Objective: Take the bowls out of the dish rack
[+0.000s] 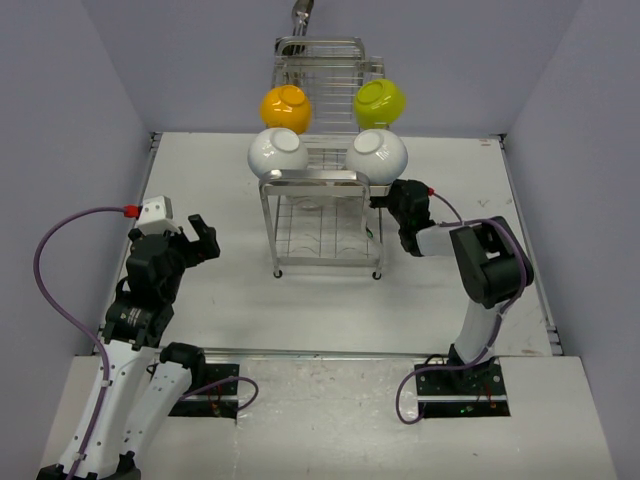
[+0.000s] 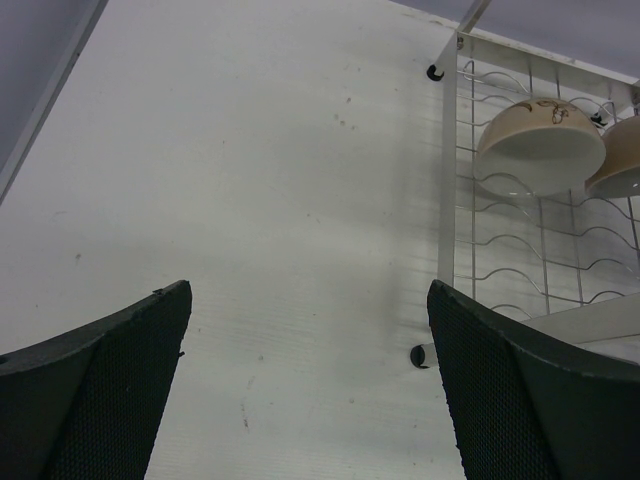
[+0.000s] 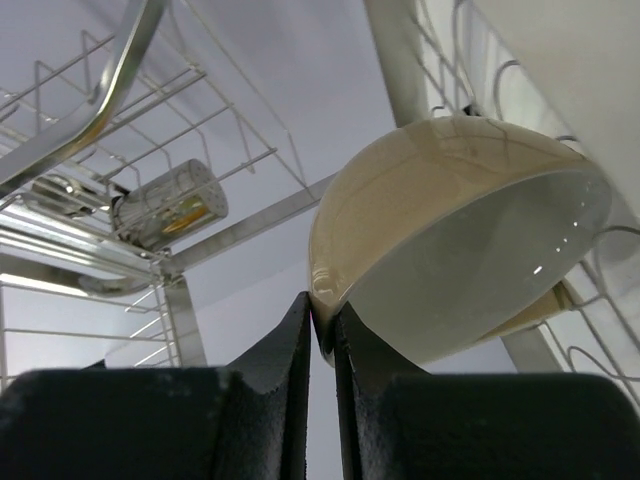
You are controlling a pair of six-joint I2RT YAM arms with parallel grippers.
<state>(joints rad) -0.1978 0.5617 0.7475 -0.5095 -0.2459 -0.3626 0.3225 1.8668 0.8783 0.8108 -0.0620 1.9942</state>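
The chrome wire dish rack (image 1: 325, 215) stands mid-table. Its top tier carries an orange-yellow bowl (image 1: 285, 107), a lime green bowl (image 1: 379, 101) and two white bowls (image 1: 277, 153) (image 1: 379, 153). My right gripper (image 1: 378, 203) reaches into the rack's right side under the top tier. In the right wrist view it (image 3: 322, 310) is shut on the rim of a cream-white bowl (image 3: 440, 210), with another bowl's edge (image 3: 545, 300) behind. My left gripper (image 1: 205, 235) (image 2: 308, 290) hangs open left of the rack, over bare table. Its view shows two pale bowls (image 2: 540, 145) (image 2: 620, 160) inside the rack (image 2: 450, 150).
A shiny metal cylinder (image 3: 170, 205) sits among the rack wires (image 3: 90, 90). A metal fitting (image 1: 302, 12) pokes up behind the rack. Grey walls enclose the white table (image 1: 220, 300) on three sides. The rack's black-tipped feet (image 2: 418, 356) rest on the table.
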